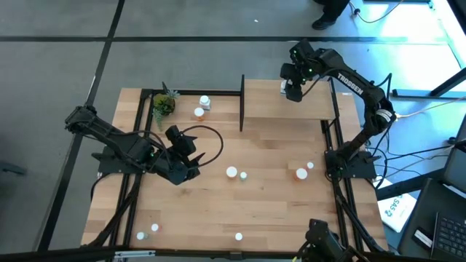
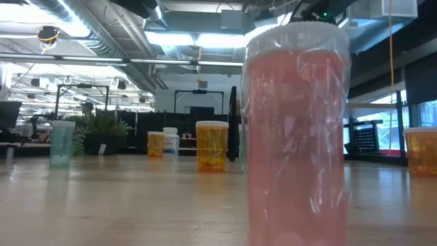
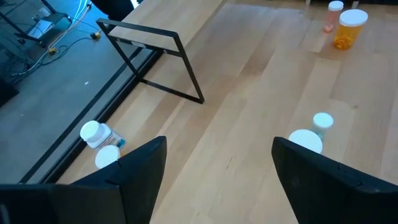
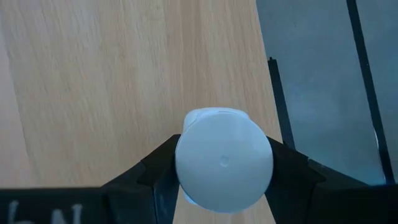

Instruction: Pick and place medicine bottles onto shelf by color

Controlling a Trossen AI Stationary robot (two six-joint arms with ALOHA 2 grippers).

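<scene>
My right gripper hangs over the far part of the shelf, a light-wood board on a black frame, part open around a white-capped medicine bottle. The bottle's body shows white past the cap. My left gripper hovers open above the table's left middle, with nothing between its fingers. Other medicine bottles stand upright on the tabletop: two at mid-table, an orange one to their right, and two beside the plant. A pink bottle fills the low view. My right gripper has the bottle between its two fingers, which sit on opposite sides just under the white cap. The fingers come from above, pointing steeply down. The bottle stands upright over the shelf board; whether its base touches the board I cannot tell.
A small green potted plant stands at the table's far left. More bottles stand near the front edge. Black frame rails run along the table's sides. The shelf board's near half is bare wood.
</scene>
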